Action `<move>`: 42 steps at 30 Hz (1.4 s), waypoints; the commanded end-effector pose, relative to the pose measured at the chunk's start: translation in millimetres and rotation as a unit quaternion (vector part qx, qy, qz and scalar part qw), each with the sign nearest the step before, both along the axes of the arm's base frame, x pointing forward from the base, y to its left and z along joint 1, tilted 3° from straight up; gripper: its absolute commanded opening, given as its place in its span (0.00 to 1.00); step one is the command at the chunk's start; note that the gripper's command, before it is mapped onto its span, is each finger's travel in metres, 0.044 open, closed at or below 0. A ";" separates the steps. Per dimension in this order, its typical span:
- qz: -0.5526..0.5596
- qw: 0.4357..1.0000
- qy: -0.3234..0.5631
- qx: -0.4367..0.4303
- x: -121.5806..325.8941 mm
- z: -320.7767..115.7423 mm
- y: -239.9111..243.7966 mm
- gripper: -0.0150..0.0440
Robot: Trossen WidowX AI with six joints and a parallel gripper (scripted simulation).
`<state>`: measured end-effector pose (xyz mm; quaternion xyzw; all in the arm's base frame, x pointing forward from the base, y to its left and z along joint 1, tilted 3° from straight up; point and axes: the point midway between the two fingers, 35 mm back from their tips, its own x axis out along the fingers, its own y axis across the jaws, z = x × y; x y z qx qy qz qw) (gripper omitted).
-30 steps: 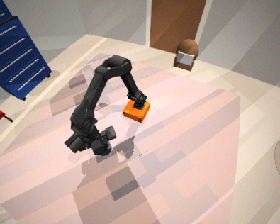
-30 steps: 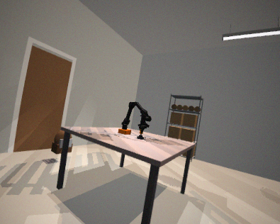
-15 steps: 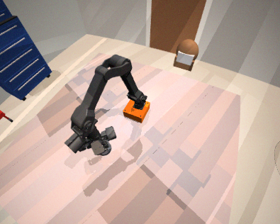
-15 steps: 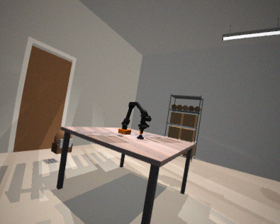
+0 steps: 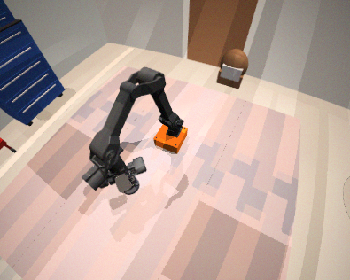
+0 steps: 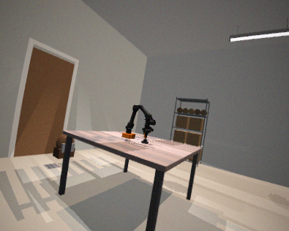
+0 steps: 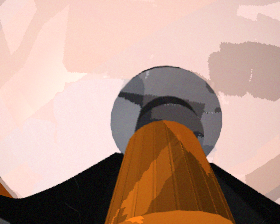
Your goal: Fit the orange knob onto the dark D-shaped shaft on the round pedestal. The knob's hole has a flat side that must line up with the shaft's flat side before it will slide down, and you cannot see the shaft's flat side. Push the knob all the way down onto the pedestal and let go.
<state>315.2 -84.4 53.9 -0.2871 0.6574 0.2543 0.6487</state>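
The fingers are clamped on the orange knob [image 7: 166, 170] [image 6: 145, 135], one on either side of it, so the picking up is done. The knob is over the round pedestal [image 5: 132, 190] [image 6: 145, 141] [image 7: 122, 120], its far end covering part of the dark raised middle in the wrist view. Whether it touches the shaft, or has started down it, I cannot tell (the knob itself blocks the sight of its own hole). It does not look seated to me; what is probably left is to turn it until the flat sides agree, push it right down and let go.

The table [image 5: 237, 221] [image 6: 133, 150] has a pinkish top crossed by brownish and greyish patches, and dark legs. In the top view the arm [image 5: 118, 116] [image 6: 140, 107] rises from an orange block [image 5: 169, 143] [image 6: 128, 135], nearer the table's upper edge than its lower one, and reaches over to the pedestal, towards the left edge. Beyond the middle of the upper edge stands a brown door [image 5: 221, 31] [image 6: 45, 102]; a blue cabinet [image 5: 21, 66] is past the upper left edge. The exterior view adds a metal shelf [image 6: 192, 100] against the grey wall, with a strip light above.
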 end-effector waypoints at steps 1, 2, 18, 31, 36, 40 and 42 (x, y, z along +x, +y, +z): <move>0.007 1.000 -0.002 -0.002 -0.2 3.6 -0.3 0.25; 0.016 1.000 -0.001 -0.002 -0.2 3.7 -0.3 0.25; 0.107 0.994 0.003 -0.003 6.4 3.5 -1.8 0.25; 0.107 0.994 0.003 -0.003 8.2 -0.7 -2.3 0.25; 0.107 0.994 0.003 -0.003 8.0 -1.3 -2.3 0.25; 0.107 0.994 0.003 -0.003 6.8 2.8 -1.8 0.25; 0.107 0.994 0.003 -0.003 6.0 3.9 -1.6 0.25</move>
